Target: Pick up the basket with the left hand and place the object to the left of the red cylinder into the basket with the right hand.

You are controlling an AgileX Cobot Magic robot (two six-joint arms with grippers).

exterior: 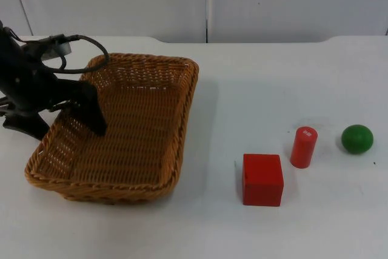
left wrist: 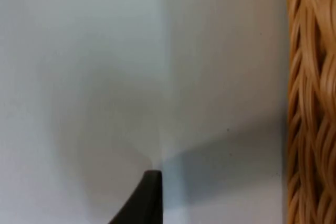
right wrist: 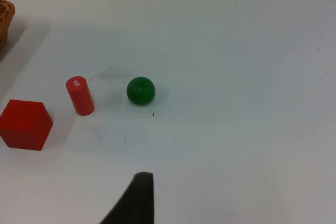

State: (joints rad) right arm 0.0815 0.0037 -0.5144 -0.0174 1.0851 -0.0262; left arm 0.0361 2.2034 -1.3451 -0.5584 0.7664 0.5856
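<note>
Basket (exterior: 139,131) sits on the white table (exterior: 273,77) from up top — left gripper (exterior: 91,113) at its left rim, it's wide open. Left wrist: wicker wall just beside the fingertip (left wrist: 149,198). Right wrist — red cube (right wrist: 25,124), red cylinder (right wrist: 80,96), green ball (right wrist: 140,90) in a row; right gripper's state unclear.

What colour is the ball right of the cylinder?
Green; the ball shows best in the right wrist view.

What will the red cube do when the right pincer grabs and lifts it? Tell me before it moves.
The red cube sits flat on the table, so it likely won't roll. Its flat, parallel sides should give the fingers a steady hold. It looks solid and rigid, probably painted wood, so it may be a little slick. The red cylinder stands close beside it and could tip if bumped.
</note>
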